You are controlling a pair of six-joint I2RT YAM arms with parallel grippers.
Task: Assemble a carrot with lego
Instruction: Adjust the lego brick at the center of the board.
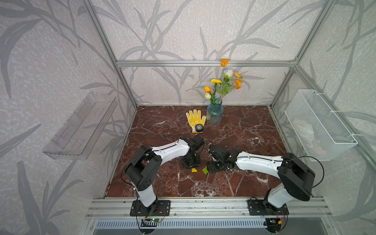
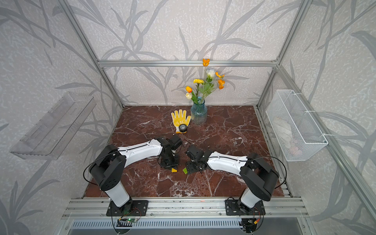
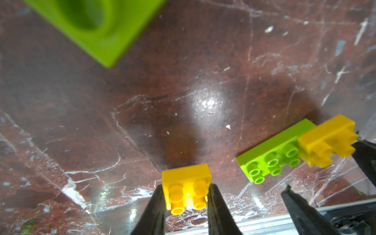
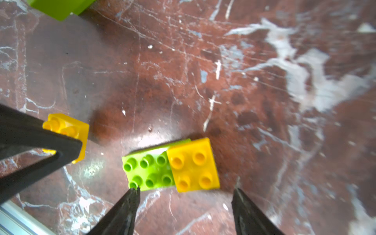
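My left gripper (image 3: pixel 186 189) is shut on a yellow-orange square lego brick (image 3: pixel 186 183), studs toward the camera, just above the marble. In both top views this brick (image 1: pixel 194 170) (image 2: pixel 174 170) shows below the left wrist. Beside it lies the carrot (image 4: pixel 171 166): a long lime-green brick (image 3: pixel 270 154) with a second yellow-orange square (image 3: pixel 327 140) pressed onto one end. My right gripper (image 4: pixel 185 190) stands open over the carrot's near side. One of its fingertips (image 4: pixel 134 191) stands just clear of a corner stud of the green brick. Another lime-green brick (image 3: pixel 91 26), blurred, shows a hollow stud on its top.
At the back of the marble table (image 1: pixel 244 126) lie a yellow glove (image 1: pixel 195 119) with a black tape roll (image 1: pixel 199 128) on it and a blue vase of flowers (image 1: pixel 214 114). A wire basket (image 1: pixel 319 126) hangs on the right wall, a clear shelf (image 1: pixel 81 126) on the left.
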